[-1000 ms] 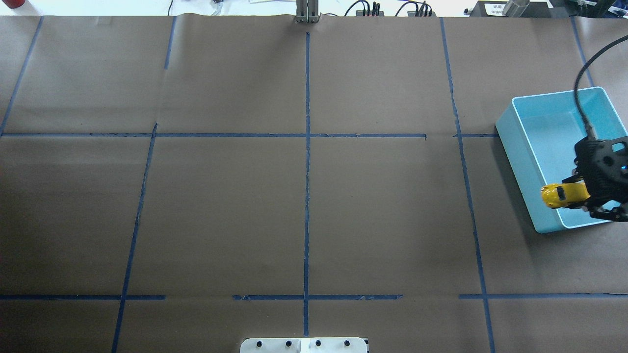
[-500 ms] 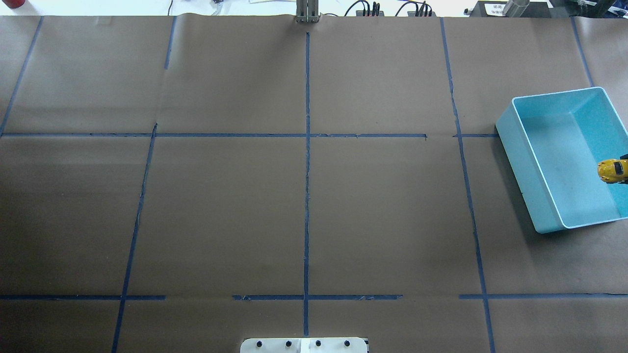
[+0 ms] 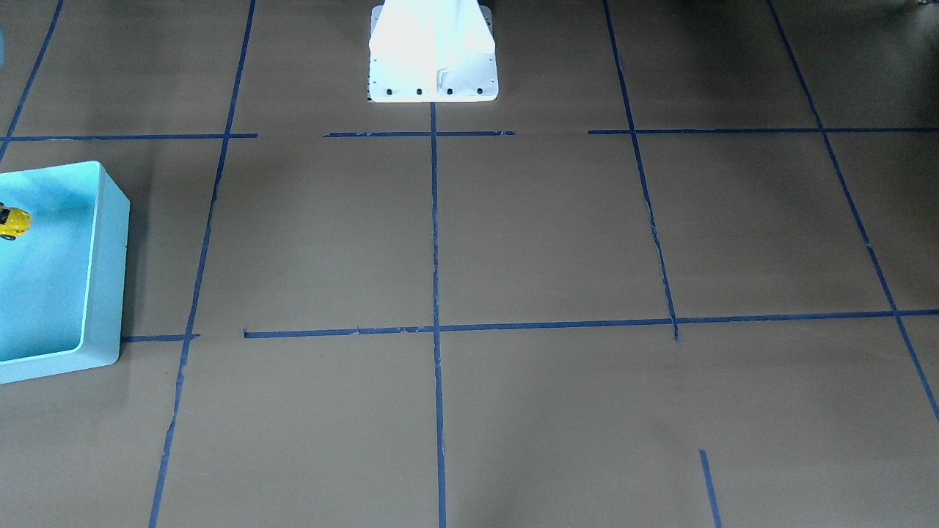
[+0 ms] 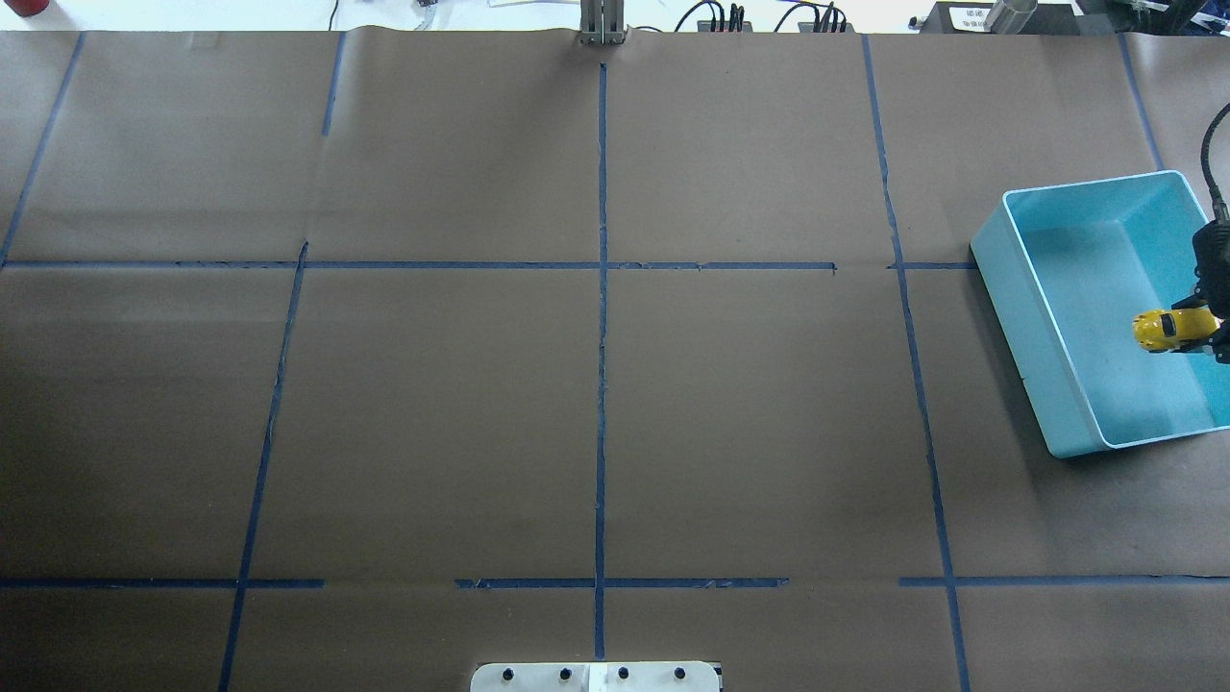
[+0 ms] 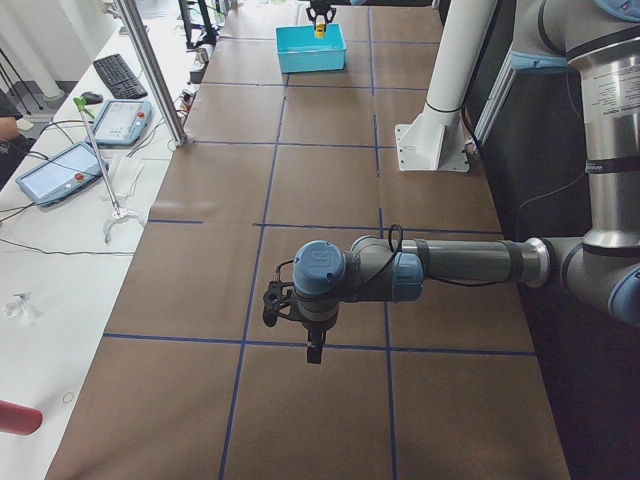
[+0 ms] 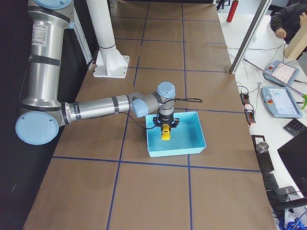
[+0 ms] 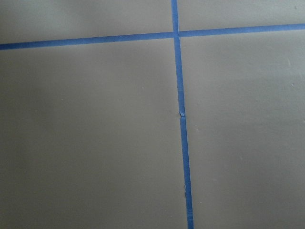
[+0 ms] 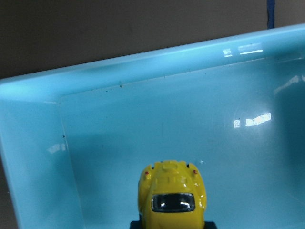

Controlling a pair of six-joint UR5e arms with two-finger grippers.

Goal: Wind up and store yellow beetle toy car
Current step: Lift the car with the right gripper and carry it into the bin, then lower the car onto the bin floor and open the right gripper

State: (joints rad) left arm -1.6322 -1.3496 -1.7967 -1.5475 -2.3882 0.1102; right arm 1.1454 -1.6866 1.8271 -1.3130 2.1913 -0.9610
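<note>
Front-facing: the yellow beetle toy car (image 3: 13, 222) is at the far left edge of your picture, inside the outline of the turquoise bin (image 3: 106, 279). No arm shows here. You get the white robot base (image 3: 433, 59) at top centre and the brown-paper counter (image 3: 550, 235) gridded with blue tape (image 3: 434, 257).

Overhead: the car is over the bin's interior, towards its right side. The right fingers (image 4: 1209, 342) are clenched on the car's right-hand end, one on either side.

Exterior left: the left arm (image 5: 450, 268) is stretched out over the counter, with the left fingers (image 5: 314, 350) pointing down. You can't tell from this angle whether they're released or clenched. At the far end the car is a yellow spot over the bin.

Exterior right: the right arm (image 6: 96, 108) reaches over the bin, fingers pointing down with the car gripped between them, inside the rim. You can't tell whether the wheels touch the bin floor.

Left wrist: only counter paper and a tape cross show, no fingers in frame.

Right wrist: the car is at bottom centre, with the bin floor beyond it and a bin wall across the top.
</note>
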